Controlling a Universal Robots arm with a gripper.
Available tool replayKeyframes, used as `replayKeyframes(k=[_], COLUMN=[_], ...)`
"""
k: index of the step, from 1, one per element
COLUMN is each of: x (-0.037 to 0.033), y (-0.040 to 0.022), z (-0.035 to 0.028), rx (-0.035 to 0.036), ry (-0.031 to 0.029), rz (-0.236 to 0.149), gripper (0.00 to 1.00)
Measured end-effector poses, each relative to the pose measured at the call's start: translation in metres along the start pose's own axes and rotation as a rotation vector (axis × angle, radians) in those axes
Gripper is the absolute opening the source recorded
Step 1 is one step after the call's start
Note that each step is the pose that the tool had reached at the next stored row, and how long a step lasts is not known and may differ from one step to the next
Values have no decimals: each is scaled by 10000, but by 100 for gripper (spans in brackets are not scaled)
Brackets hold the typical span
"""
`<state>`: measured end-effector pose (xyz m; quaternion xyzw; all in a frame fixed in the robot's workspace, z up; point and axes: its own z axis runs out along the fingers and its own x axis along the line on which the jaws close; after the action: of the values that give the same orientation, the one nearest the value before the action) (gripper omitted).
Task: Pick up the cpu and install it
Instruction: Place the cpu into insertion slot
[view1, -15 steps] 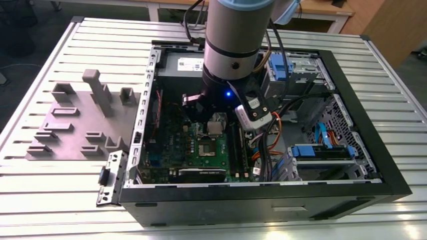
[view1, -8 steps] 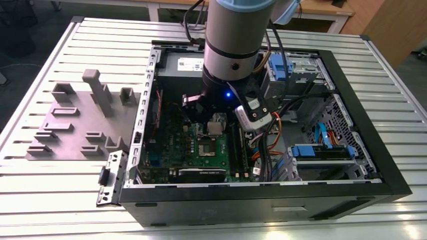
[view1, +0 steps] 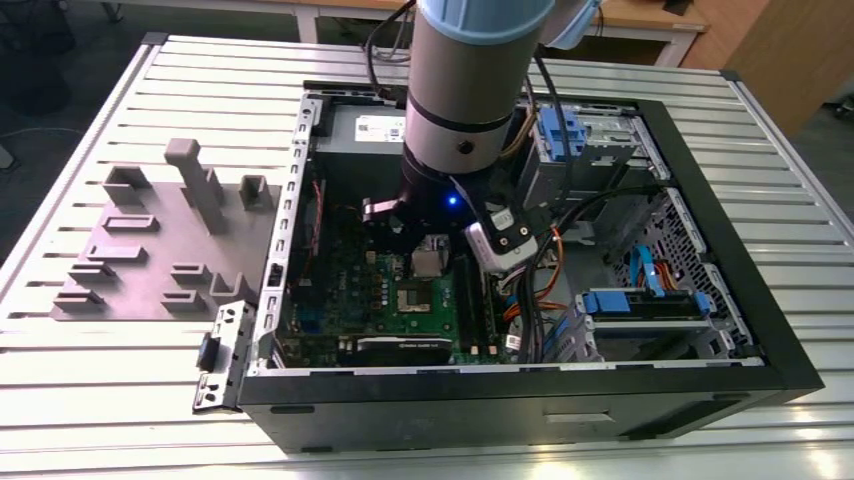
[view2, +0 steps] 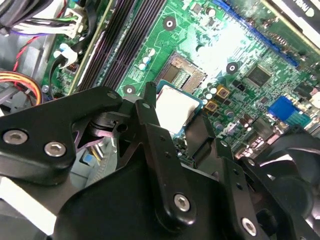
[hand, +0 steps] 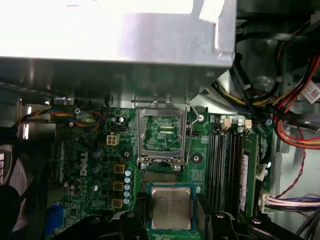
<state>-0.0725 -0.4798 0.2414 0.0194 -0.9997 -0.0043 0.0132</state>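
Note:
The cpu (view2: 175, 107), a small square chip with a silver top, is clamped between my gripper's (view2: 176, 116) two black fingers (view2: 150, 125). It hangs just above the green motherboard (view2: 240, 40), close beside the open socket (view2: 182, 72), whose contacts lie bare. The first wrist view has the cpu (hand: 171, 207) in front of the socket's raised metal frame (hand: 162, 132). In the exterior view my gripper (view1: 430, 262) reaches down inside the open computer case (view1: 534, 400), over the motherboard (view1: 400, 300).
Memory slots (hand: 225, 160) run beside the socket, and coloured cable bundles (hand: 295, 120) lie past them. A metal power supply box (hand: 125, 45) overhangs the board. On the slatted table (view1: 107, 400), a grey fixture plate (view1: 147, 250) sits at the exterior view's left of the case.

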Motion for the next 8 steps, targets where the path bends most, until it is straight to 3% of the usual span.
replayKeyframes(k=[4,8], x=[12,22], y=[-46,-50], z=[22,74], rx=[11,84], ry=[10,15], rz=[3,41], gripper=[47,47])
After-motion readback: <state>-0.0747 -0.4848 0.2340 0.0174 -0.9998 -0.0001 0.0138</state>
